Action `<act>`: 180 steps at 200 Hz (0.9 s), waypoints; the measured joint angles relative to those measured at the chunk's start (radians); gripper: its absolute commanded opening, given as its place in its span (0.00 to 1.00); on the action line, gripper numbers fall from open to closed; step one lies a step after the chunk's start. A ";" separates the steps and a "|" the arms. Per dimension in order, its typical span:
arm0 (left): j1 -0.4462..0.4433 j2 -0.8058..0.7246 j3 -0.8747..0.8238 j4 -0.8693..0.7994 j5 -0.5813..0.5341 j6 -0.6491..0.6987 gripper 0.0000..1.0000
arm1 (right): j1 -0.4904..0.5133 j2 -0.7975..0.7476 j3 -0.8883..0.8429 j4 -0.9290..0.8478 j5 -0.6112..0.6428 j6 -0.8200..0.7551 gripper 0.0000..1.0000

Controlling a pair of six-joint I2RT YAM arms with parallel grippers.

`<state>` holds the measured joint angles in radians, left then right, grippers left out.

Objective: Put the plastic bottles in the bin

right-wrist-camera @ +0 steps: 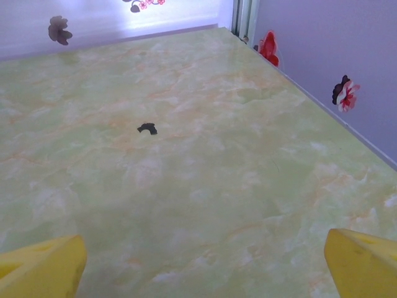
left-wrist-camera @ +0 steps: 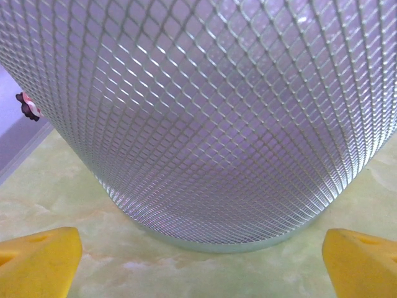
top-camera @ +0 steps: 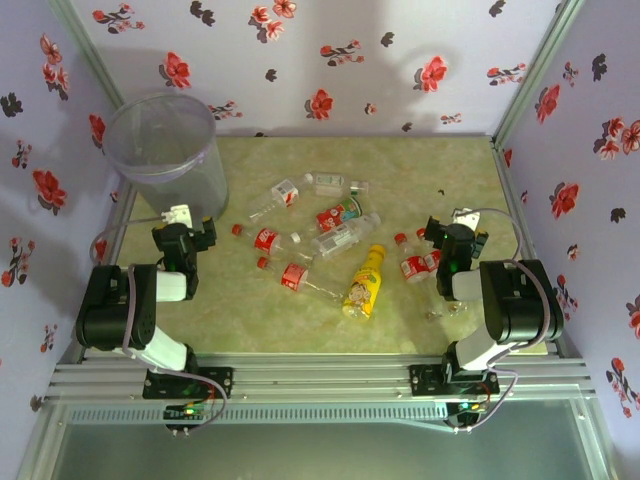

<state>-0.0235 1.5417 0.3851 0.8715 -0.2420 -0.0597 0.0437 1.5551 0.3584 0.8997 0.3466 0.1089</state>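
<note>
While the plastic bottles [top-camera: 345,238] all lie scattered, the bin [top-camera: 160,150] at ten o'clock looks empty; left gripper [left-wrist-camera: 198,264] and right gripper [right-wrist-camera: 198,264] gape, unladen.

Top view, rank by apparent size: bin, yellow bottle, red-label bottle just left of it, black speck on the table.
1. bin, by far the largest.
2-3. yellow bottle and red-label bottle: similar length, yellow looks a bit fatter; too close to rank.
4. black speck, tiny.
</note>
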 measured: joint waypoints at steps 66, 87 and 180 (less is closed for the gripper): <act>-0.008 -0.383 0.099 -0.395 -0.039 -0.040 1.00 | -0.013 -0.252 0.148 -0.397 -0.036 0.000 0.99; -0.022 -0.499 0.240 -0.624 -0.055 -0.119 1.00 | -0.013 -0.333 0.381 -0.705 -0.042 0.032 0.99; -0.251 -0.606 0.388 -1.220 0.100 -0.485 0.99 | 0.076 -0.337 0.697 -1.693 -0.332 0.159 0.89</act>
<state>-0.2745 0.9360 0.7731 -0.3485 -0.1417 -0.5446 0.1200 1.2182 1.0550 -0.7937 0.0151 0.2676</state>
